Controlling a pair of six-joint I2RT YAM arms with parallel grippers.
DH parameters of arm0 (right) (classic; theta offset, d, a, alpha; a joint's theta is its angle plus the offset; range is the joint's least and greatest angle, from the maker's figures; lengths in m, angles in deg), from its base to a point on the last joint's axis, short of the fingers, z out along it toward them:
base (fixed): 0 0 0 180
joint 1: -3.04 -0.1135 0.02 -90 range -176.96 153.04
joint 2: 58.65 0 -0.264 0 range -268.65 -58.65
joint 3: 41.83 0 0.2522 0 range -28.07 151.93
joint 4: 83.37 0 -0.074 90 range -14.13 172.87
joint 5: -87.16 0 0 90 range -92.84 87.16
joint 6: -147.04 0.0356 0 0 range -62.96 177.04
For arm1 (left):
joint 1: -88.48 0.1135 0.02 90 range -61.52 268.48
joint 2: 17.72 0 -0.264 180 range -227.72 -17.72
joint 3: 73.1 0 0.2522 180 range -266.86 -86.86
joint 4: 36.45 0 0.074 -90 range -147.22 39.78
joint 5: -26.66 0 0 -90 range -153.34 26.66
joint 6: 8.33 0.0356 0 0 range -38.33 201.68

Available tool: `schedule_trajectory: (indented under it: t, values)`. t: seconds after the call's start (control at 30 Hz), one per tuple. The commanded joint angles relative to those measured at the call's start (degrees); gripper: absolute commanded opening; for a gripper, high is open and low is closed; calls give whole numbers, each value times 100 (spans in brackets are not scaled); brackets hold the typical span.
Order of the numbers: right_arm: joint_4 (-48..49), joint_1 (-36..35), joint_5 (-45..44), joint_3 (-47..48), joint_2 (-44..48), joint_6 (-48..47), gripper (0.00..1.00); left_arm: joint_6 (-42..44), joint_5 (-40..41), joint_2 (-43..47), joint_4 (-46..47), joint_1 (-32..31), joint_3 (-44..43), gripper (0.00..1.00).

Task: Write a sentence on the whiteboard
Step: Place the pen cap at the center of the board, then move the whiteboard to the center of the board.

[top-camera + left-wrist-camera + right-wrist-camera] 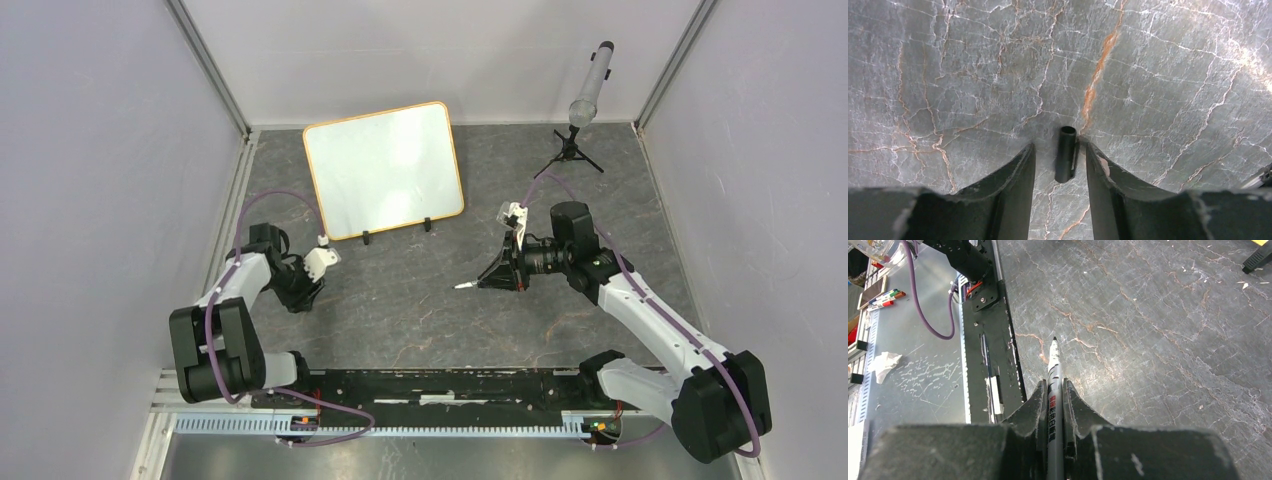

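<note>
The right gripper (1055,385) is clamped on an uncapped marker (1054,365), whose tip juts out ahead of the fingers over the marble tabletop (1158,330). The whiteboard (385,165) stands propped on its clip feet, well apart from that gripper and beyond it to its left, with no writing visible on its face. The left gripper (1059,146) has its jaws parted around a black cap (1066,152), gripping nothing.

The propped board may slide or tip back if the tip presses hard. The marker could also twist in the narrow grip under that push. The loose cap might roll off.
</note>
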Motion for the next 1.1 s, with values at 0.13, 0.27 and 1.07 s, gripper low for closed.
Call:
schedule_trajectory:
  t: [0.13,0.27,1.07]
  values:
    - [-138,28,-42,174,25,-391,0,476,-436,317,-812,-30,-347,64]
    - [-194,121,96,344,-98,-390,0,398,-372,432,-1320,-380,-851,72]
    - [-919,1082,-70,171,68,-1150,0,-7283,1960,-989,1762,-3025,-2181,70]
